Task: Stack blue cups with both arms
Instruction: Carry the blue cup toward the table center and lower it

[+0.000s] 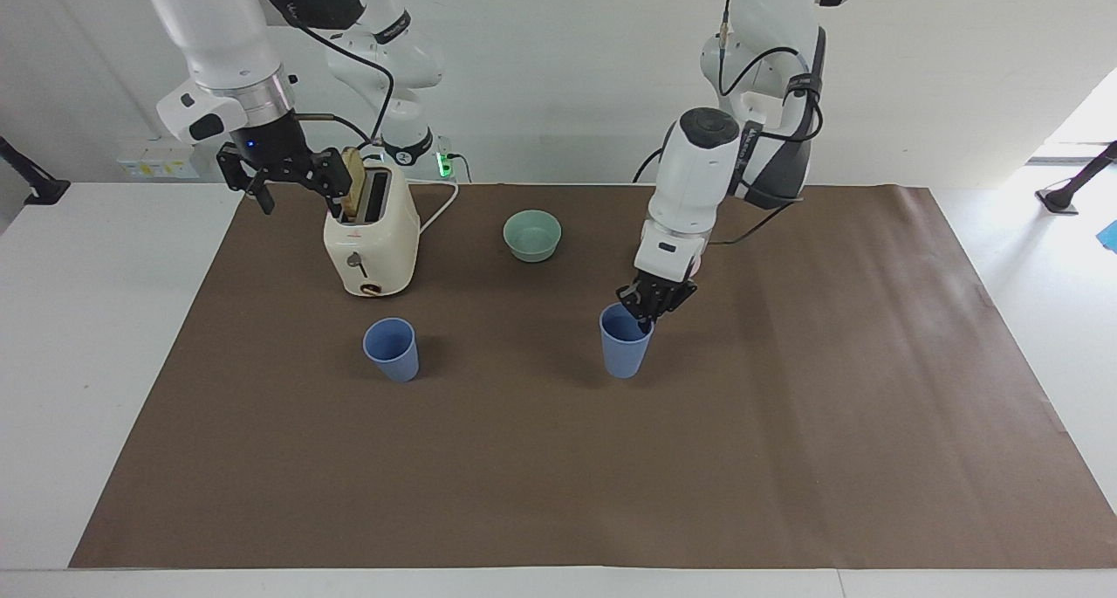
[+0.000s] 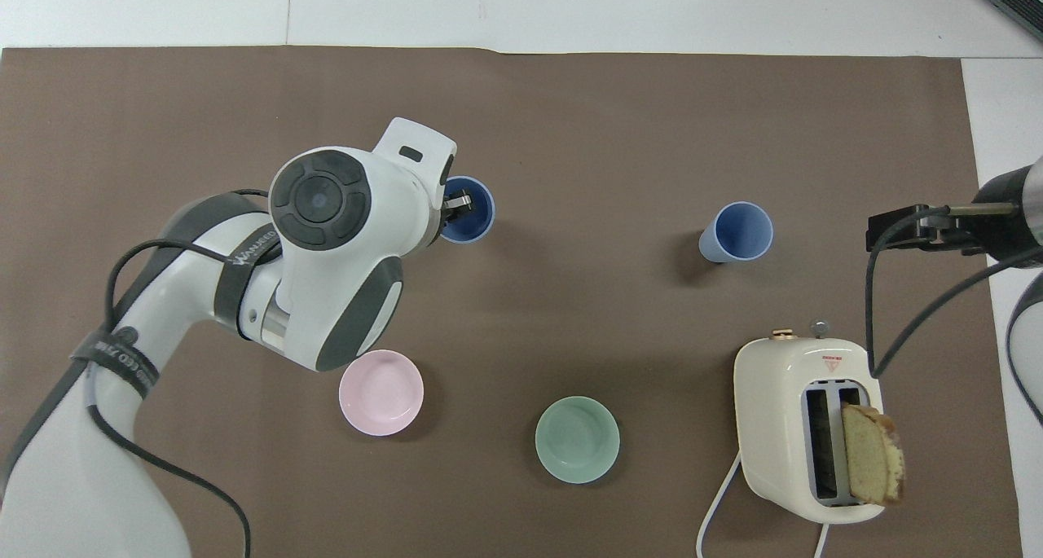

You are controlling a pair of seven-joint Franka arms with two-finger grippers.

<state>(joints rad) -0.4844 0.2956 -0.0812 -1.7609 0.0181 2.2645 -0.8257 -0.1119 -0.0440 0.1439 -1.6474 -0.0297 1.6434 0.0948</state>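
One blue cup [image 1: 625, 349] [image 2: 471, 212] hangs upright over the middle of the brown mat. My left gripper [image 1: 646, 312] [image 2: 458, 208] is shut on its rim, with one finger inside the cup. The other blue cup [image 1: 391, 349] [image 2: 737, 232] stands alone on the mat toward the right arm's end, farther from the robots than the toaster. My right gripper [image 1: 297, 183] [image 2: 884, 232] waits open in the air beside the toaster's top, holding nothing.
A cream toaster [image 1: 371, 240] [image 2: 803, 428] with a bread slice [image 2: 872, 452] sticking out stands at the right arm's end. A teal bowl [image 1: 532, 234] [image 2: 577, 439] and a pink bowl [image 2: 380, 393] sit nearer the robots; the left arm hides the pink bowl in the facing view.
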